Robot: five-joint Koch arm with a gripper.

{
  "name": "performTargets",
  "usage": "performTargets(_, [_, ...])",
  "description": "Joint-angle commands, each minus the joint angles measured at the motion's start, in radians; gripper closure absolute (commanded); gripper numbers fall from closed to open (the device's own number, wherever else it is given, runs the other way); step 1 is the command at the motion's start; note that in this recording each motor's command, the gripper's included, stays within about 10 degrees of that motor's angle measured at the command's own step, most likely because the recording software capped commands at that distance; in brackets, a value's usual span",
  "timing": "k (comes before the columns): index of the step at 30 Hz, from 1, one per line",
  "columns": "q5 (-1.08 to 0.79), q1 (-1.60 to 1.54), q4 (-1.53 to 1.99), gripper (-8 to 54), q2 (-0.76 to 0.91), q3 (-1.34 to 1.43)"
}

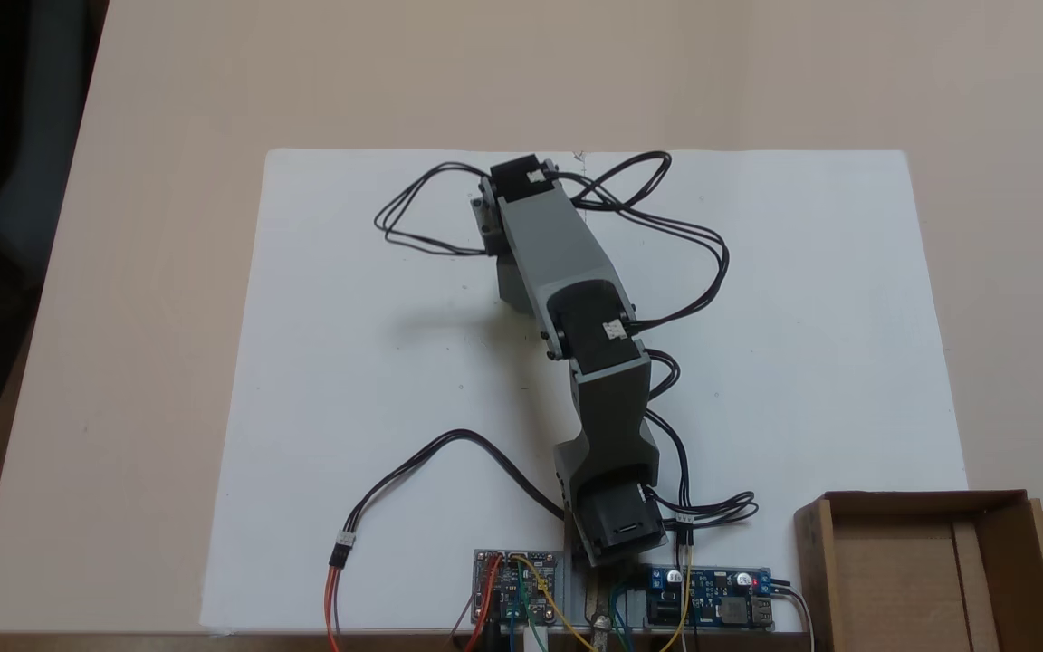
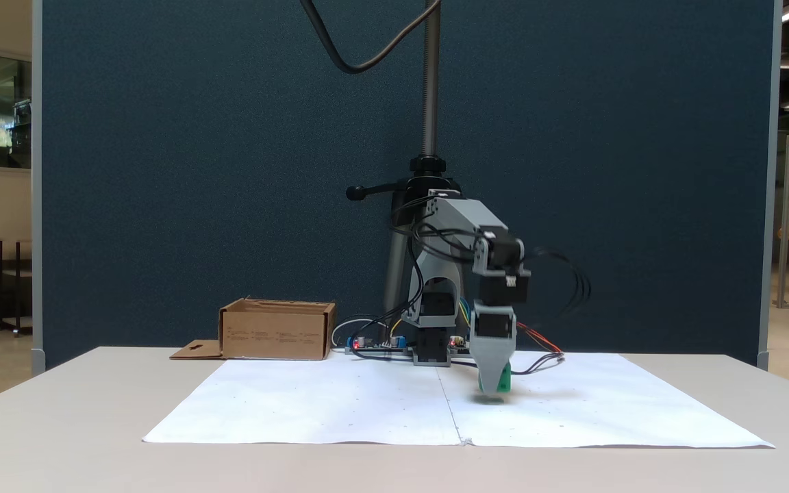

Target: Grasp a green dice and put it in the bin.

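I had the tool (image 2: 494, 389) low over the white paper sheet (image 2: 367, 404), seemingly closed around the small bright green plastic dice (image 2: 502, 378) for carrying to the open brown cardboard bin (image 2: 277, 331).

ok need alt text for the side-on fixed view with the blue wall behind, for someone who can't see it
A small grey robot arm reaches down to white paper on a table, its gripper around a green dice at the paper's surface. A brown cardboard bin stands apart to the left, a dark blue partition behind.
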Motion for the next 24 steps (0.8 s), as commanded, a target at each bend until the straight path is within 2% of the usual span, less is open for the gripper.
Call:
performTargets(1, [0.061, 0.008, 0.121, 34.1, 0.046, -0.11])
performTargets(9, [0.057, 0.172, 0.44, 34.1, 0.028, -0.701])
performTargets(24, [-0.192, 0.9, 0.422, 34.1, 0.087, -0.709])
